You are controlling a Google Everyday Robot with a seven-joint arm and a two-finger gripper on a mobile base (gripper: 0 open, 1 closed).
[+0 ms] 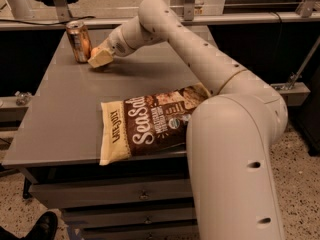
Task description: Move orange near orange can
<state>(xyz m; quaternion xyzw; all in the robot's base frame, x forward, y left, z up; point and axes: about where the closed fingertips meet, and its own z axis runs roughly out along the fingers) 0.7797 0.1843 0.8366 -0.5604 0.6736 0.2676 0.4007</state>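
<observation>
1. A dark shoe [42, 224] is on the floor at the bottom left, under the gray table [60, 114].
2. The orange can [79, 40] stands up straight at the far left corner of the table top.
3. The orange [94, 51] is just to the right of the can, very close to it. Only a small bit of it shows. I cannot tell if it touches the can or the table.
4. The gripper [101, 57] is low over the table, right next to the can. Its pale fingers are closed around the orange and hide most of it.
5. A big brown and cream snack bag [150, 121] lies flat near the front edge, well apart from the can.
6. The white arm [200, 59] reaches over the bag from the right.
</observation>
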